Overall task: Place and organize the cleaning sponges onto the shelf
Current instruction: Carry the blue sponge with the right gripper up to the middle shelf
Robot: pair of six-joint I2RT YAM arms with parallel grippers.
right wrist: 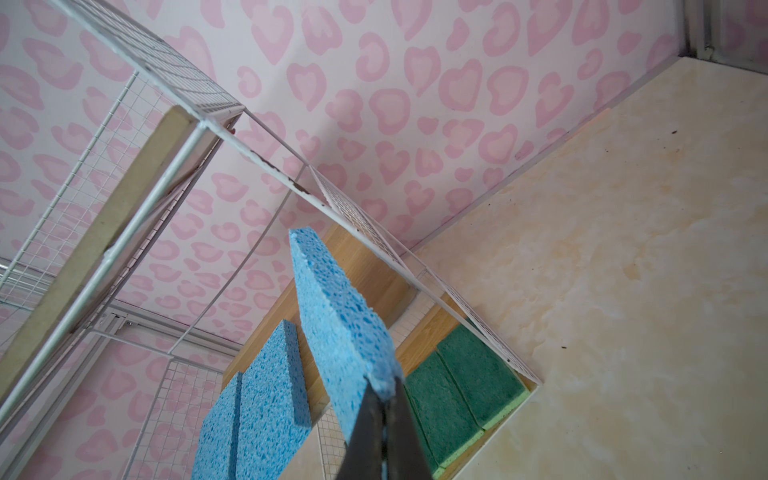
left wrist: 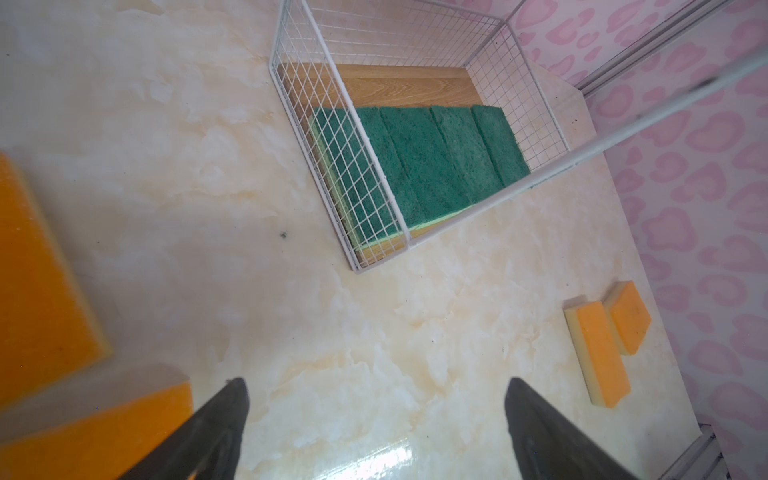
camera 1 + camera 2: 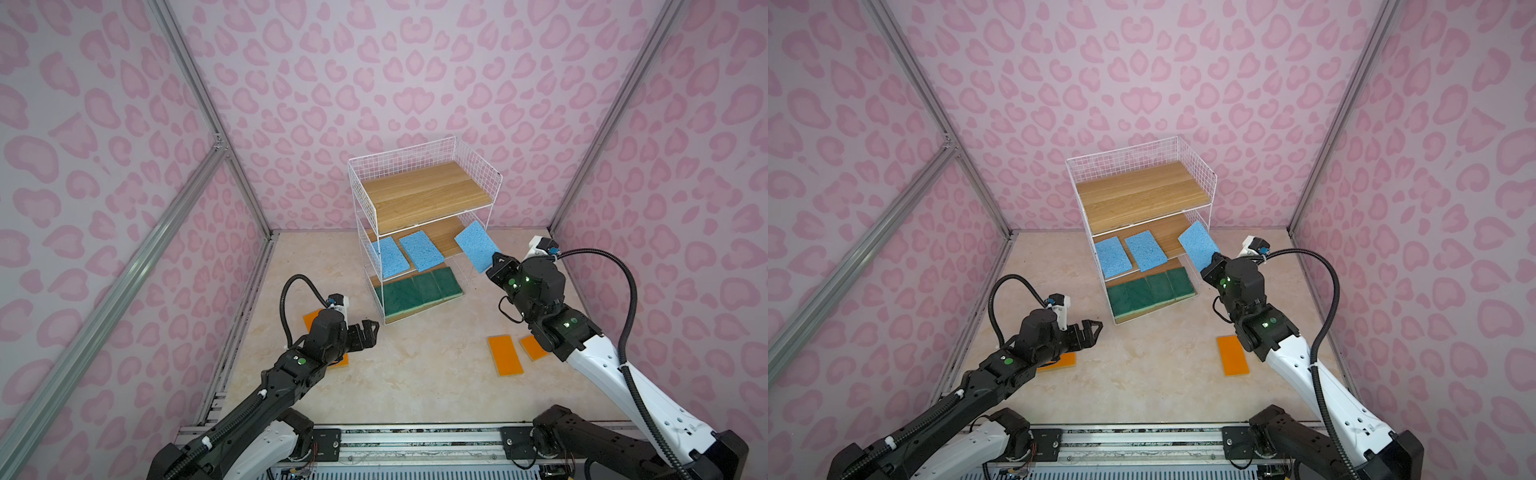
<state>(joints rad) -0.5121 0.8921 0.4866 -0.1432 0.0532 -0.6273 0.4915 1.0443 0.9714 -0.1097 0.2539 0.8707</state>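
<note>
Clamping right gripper [image 1: 384, 390]: fingers are pinching one corner of a light blue sponge [image 3: 476, 245], which is hanging tilted at the 3 o'clock end of the shelf [image 3: 478, 166], level with its middle tier.
Hovering left gripper [image 2: 376, 380]: fingers are standing wide apart, grasping nothing, at 8 o'clock from the shelf.
Standing shelf: sitting at 12 o'clock on the table [image 3: 415, 374].
Lying on middle board [image 3: 446, 239]: two blue sponges [image 3: 388, 257] are resting side by side toward 9 o'clock.
Lying on bottom board [image 3: 405, 318]: four green sponges [image 3: 419, 291] are sitting in a row.
Lying on table: two orange sponges [image 3: 504, 355] are resting at 4 o'clock from the shelf, and two more orange sponges [image 3: 311, 320] are showing at 8 o'clock, partly under the left arm.
</note>
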